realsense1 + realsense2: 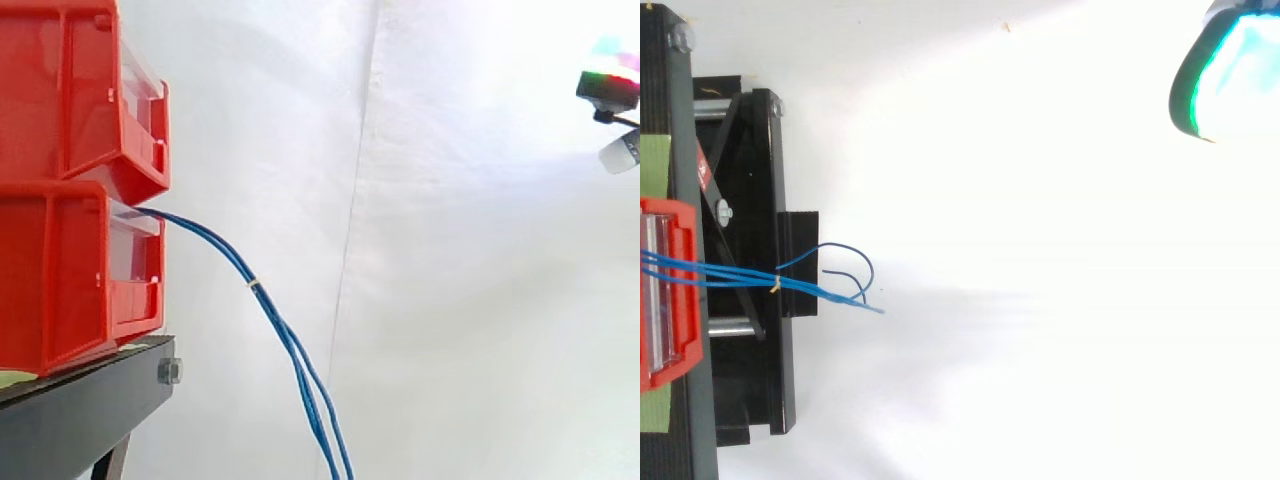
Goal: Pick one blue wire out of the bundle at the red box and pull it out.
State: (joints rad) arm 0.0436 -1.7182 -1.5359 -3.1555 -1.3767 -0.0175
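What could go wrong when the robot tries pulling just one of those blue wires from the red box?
The blue wires hang close together and a small tie binds them, so the robot hand, now far off to the right, might catch several or drag the whole bundle. A hard pull could also shift the lower red box, which sits near the edge of the black stand.

You see red bins point(80, 100), blue wires point(290, 340) with a yellow tie point(254, 285) and a black stand point(80, 415). The curtain point(480, 300) behind them is white. The hand point(1230, 75) glows green and light blue.
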